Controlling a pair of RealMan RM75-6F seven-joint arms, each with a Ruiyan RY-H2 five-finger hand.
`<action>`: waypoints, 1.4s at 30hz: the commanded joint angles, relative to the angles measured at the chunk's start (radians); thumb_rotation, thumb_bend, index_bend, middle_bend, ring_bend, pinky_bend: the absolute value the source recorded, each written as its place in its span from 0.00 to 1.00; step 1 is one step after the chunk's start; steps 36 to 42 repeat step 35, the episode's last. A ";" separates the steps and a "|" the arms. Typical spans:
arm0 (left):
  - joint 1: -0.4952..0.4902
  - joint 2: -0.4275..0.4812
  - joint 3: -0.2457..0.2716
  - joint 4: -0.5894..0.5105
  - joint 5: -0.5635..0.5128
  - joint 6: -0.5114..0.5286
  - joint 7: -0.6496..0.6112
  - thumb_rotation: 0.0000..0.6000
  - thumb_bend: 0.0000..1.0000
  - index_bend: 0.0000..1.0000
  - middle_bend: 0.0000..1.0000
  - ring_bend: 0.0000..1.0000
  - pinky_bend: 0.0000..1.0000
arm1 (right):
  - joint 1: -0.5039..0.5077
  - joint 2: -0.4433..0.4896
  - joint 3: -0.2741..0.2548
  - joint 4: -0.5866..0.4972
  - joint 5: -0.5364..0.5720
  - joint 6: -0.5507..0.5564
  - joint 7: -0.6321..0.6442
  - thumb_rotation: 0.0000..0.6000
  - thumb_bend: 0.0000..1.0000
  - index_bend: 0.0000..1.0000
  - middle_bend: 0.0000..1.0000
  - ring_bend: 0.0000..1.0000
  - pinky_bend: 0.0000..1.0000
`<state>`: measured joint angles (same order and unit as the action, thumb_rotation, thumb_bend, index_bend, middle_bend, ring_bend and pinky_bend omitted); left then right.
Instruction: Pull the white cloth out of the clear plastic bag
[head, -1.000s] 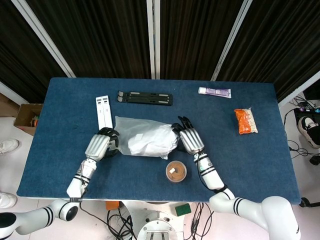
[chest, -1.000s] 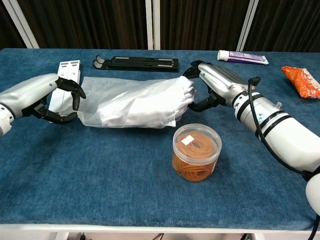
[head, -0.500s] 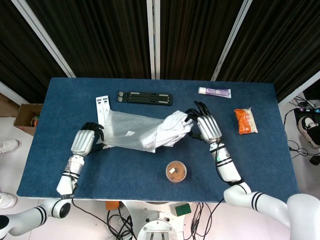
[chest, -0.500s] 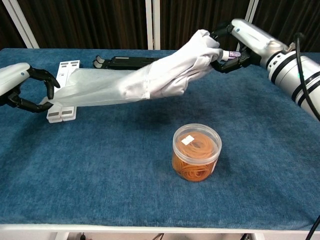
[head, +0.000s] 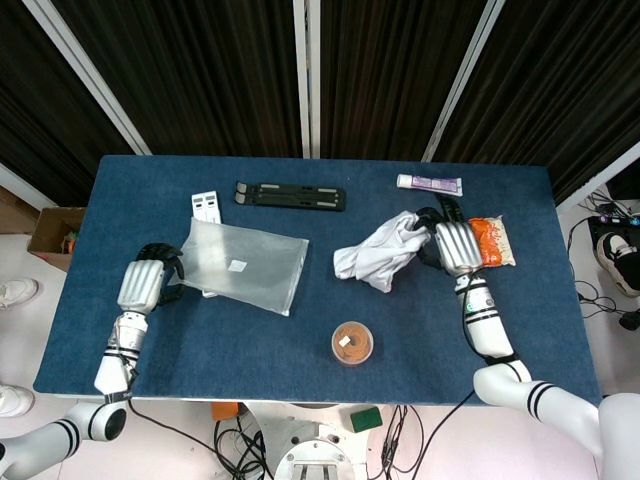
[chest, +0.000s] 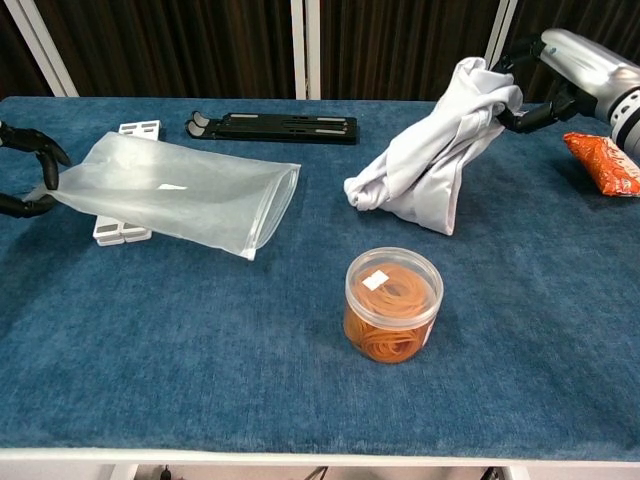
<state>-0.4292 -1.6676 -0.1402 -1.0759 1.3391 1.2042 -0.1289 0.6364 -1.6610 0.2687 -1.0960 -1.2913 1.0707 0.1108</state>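
The cloth (head: 382, 253) is fully outside the bag (head: 241, 265), with bare blue table (head: 320, 320) between them. The bag lies flat on the left, its open mouth facing right, overlapping a white strip (head: 205, 206). The left hand (head: 145, 284) pinches the bag's left edge, low by the table. The right hand (head: 456, 244) grips the cloth's top, raised, so the cloth hangs with its lower end touching the table, near an orange packet (head: 492, 240). A tub (head: 352, 343) sits nearer, apart from both.
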 joint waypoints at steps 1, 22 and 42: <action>0.003 0.017 0.011 -0.024 0.007 -0.003 0.029 1.00 0.34 0.43 0.24 0.14 0.15 | 0.006 0.073 -0.036 -0.074 0.109 -0.167 -0.135 1.00 0.46 0.28 0.08 0.00 0.00; 0.240 0.412 0.084 -0.409 -0.010 0.209 0.107 1.00 0.12 0.24 0.20 0.12 0.14 | -0.254 0.477 -0.102 -0.537 -0.096 0.203 -0.149 1.00 0.32 0.20 0.15 0.00 0.05; 0.439 0.463 0.180 -0.507 0.079 0.427 0.120 1.00 0.12 0.25 0.20 0.12 0.14 | -0.444 0.517 -0.233 -0.482 -0.212 0.398 -0.066 1.00 0.33 0.21 0.14 0.00 0.05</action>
